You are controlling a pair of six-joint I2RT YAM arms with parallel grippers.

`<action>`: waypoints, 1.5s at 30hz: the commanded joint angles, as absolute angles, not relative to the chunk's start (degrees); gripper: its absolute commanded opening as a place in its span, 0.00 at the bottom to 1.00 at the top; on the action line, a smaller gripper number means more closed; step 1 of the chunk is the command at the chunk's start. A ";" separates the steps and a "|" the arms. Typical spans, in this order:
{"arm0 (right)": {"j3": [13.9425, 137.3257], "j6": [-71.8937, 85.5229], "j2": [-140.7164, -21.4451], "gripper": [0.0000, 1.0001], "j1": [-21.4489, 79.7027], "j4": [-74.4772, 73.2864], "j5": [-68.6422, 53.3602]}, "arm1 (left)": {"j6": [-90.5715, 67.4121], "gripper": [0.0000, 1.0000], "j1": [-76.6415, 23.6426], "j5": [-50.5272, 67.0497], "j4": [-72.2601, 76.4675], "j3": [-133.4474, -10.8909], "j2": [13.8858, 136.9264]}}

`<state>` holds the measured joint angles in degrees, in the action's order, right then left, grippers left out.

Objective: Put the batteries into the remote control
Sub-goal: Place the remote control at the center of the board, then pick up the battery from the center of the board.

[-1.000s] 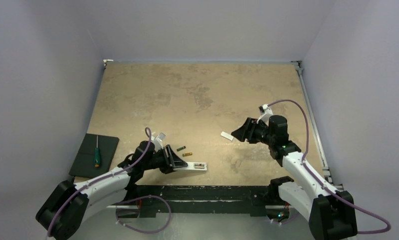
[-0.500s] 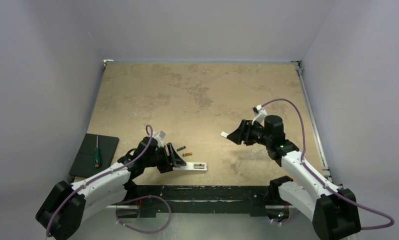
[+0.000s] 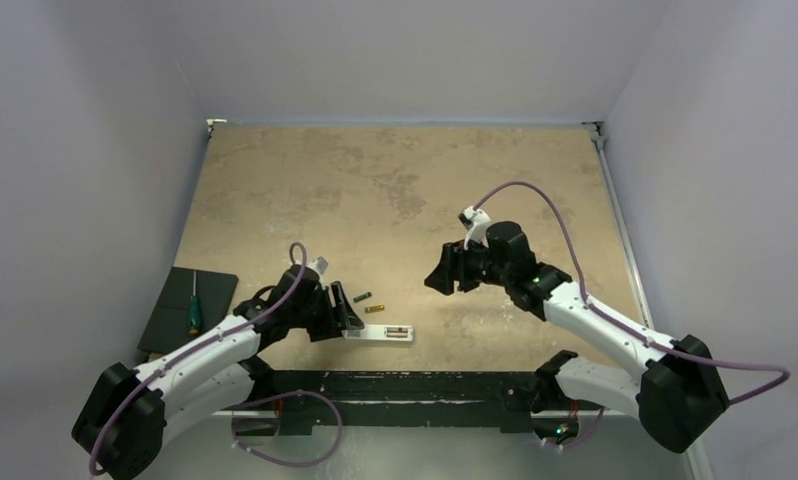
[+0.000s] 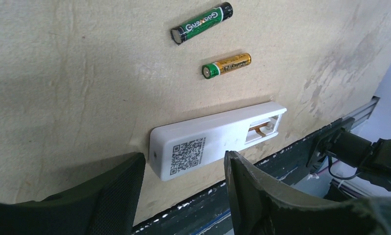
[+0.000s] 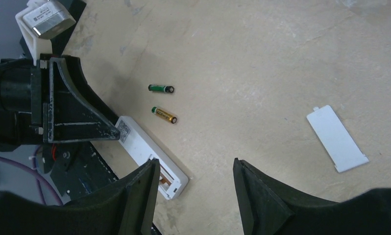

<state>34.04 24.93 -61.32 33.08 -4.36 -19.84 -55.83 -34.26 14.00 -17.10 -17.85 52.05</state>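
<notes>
Black fingers of left gripper (image 4: pixel 183 157) spread wide, low over the tan table (image 4: pixel 61 73), straddling the label end of the remote control (image 4: pixel 208 137); contact with it not clear. Lies flat and back up near the table's near edge, battery recess uncovered at the end away from the fingers. Just beyond, apart from it: gold-yellow battery (image 4: pixel 227 64), then greenish-black battery (image 4: pixel 202 23), both flat on the surface. Across at right gripper (image 5: pixel 194 164): likewise spread, holding nothing, hovering above the tabletop. Off to one side, a loose white battery cover (image 5: pixel 336 138), well apart from the remote control.
</notes>
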 commanded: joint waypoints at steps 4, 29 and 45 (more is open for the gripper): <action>42.06 19.29 -66.39 0.64 40.06 -7.39 -13.00 | -53.00 0.60 -34.45 10.32 -25.11 -23.42 49.12; 61.43 3.69 -90.69 0.53 55.53 -17.19 -3.75 | -40.20 0.60 -34.43 3.56 -42.25 -45.73 38.56; 72.65 -2.23 -101.35 0.51 57.40 -20.56 -1.67 | -35.19 0.60 -34.37 8.70 -35.75 -43.85 35.74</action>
